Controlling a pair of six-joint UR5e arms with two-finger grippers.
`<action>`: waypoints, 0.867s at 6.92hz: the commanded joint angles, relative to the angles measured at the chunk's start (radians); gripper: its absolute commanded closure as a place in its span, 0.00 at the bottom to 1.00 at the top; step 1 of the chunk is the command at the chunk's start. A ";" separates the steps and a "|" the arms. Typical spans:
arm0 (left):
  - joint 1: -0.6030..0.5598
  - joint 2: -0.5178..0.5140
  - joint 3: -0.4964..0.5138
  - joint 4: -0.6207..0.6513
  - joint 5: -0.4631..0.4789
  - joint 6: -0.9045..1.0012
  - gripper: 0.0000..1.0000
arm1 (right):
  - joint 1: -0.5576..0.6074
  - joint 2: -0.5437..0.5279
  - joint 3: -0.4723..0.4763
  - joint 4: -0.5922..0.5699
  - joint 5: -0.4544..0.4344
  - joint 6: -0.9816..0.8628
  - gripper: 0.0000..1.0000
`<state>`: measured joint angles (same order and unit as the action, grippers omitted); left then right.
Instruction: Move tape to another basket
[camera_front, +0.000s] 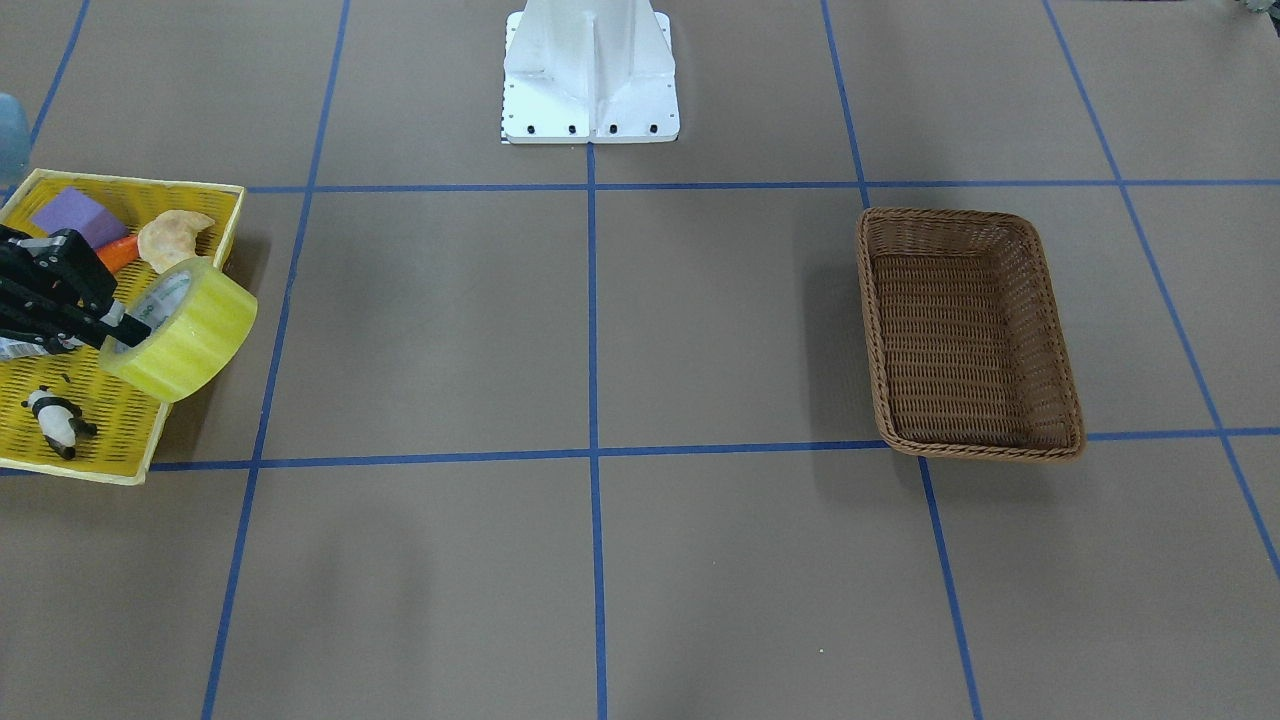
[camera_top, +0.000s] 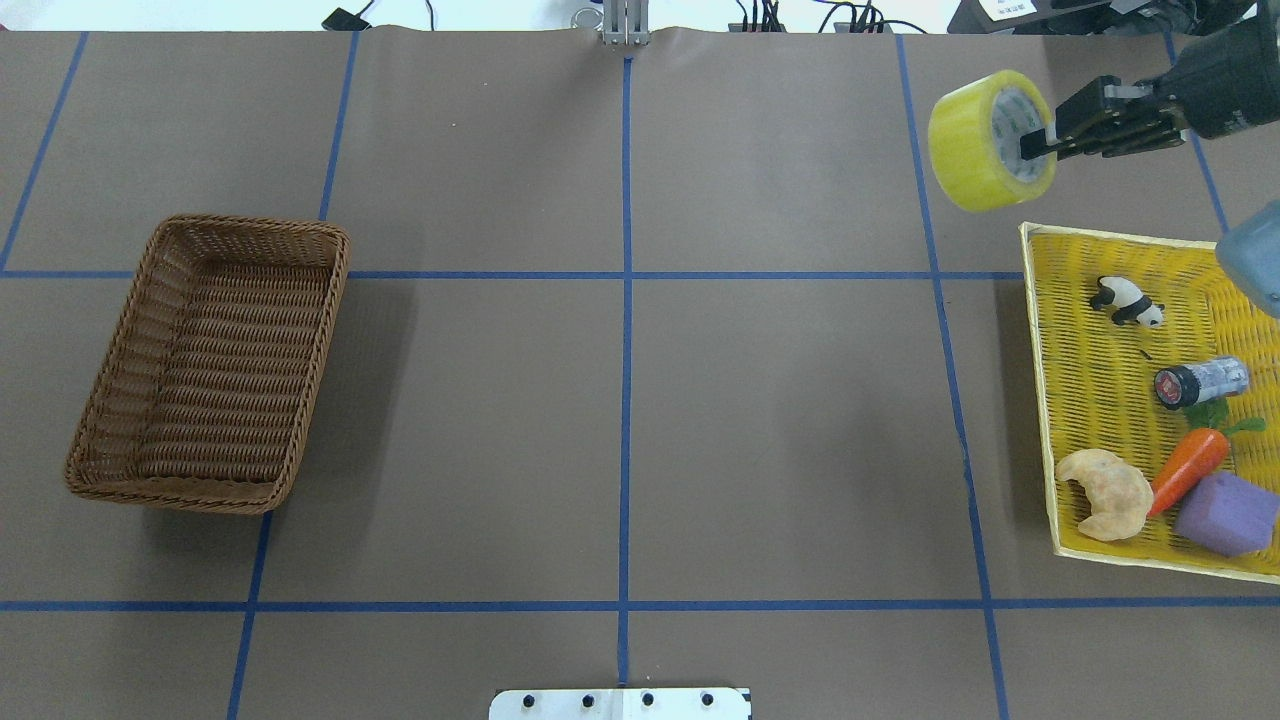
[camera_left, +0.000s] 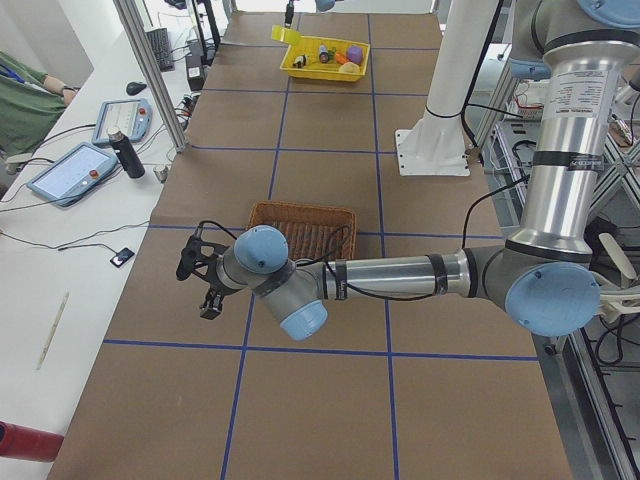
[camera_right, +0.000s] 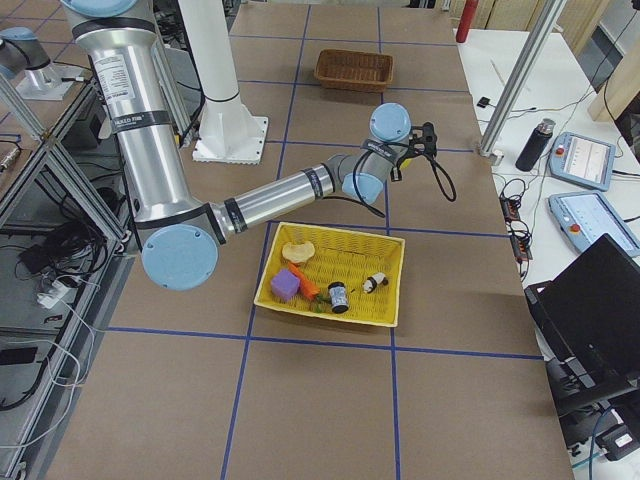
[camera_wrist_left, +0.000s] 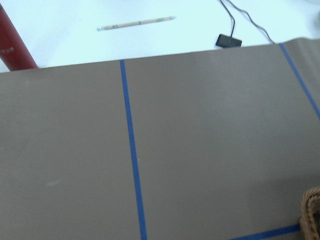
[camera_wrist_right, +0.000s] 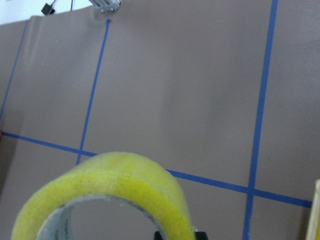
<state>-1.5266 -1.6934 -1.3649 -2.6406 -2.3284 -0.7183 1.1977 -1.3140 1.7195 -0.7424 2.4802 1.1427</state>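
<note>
In the overhead view the basket (camera_top: 250, 222) sits at the far left of the table (camera_top: 780, 420), and nothing lies in it. The left gripper (camera_left: 203, 272) shows only in the left side view, where it hangs over the table just beside the basket, on the operators' side. From there I cannot tell whether its jaws are wide or narrow. Its wrist camera looks down on brown paper and blue lines, with a corner of the basket at the lower right edge.

Across the middle lies bare table, crossed by blue tape lines.

At the upper right is the tape (camera_top: 975, 140), held in the air on its edge. Its yellow band faces left and its pale core is turned toward the right gripper (camera_top: 1035, 145). That gripper reaches in from the right and is clamped on the roll's wall, with one finger inside the core. The right wrist view shows the top of the roll close under the camera, with table beyond it. The tape hangs past the far left corner of the tray (camera_top: 1095, 400), above the table and well apart from the basket.

At the right edge the tray holds a panda (camera_top: 1127, 300), a small bottle (camera_top: 1198, 383) lying on its side, a carrot (camera_top: 1188, 468), a croissant (camera_top: 1108, 493) and a purple block (camera_top: 1227, 514). The croissant touches the carrot.
</note>
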 joint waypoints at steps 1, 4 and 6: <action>0.087 -0.052 0.001 -0.209 0.015 -0.477 0.02 | -0.096 0.010 0.002 0.305 -0.169 0.426 1.00; 0.166 -0.197 -0.029 -0.295 -0.127 -1.130 0.02 | -0.173 0.042 0.024 0.431 -0.184 0.644 1.00; 0.193 -0.270 -0.039 -0.295 -0.334 -1.317 0.02 | -0.235 0.120 0.064 0.434 -0.169 0.817 1.00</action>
<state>-1.3528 -1.9219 -1.3970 -2.9338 -2.5384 -1.9162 1.0024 -1.2403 1.7618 -0.3130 2.3014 1.8600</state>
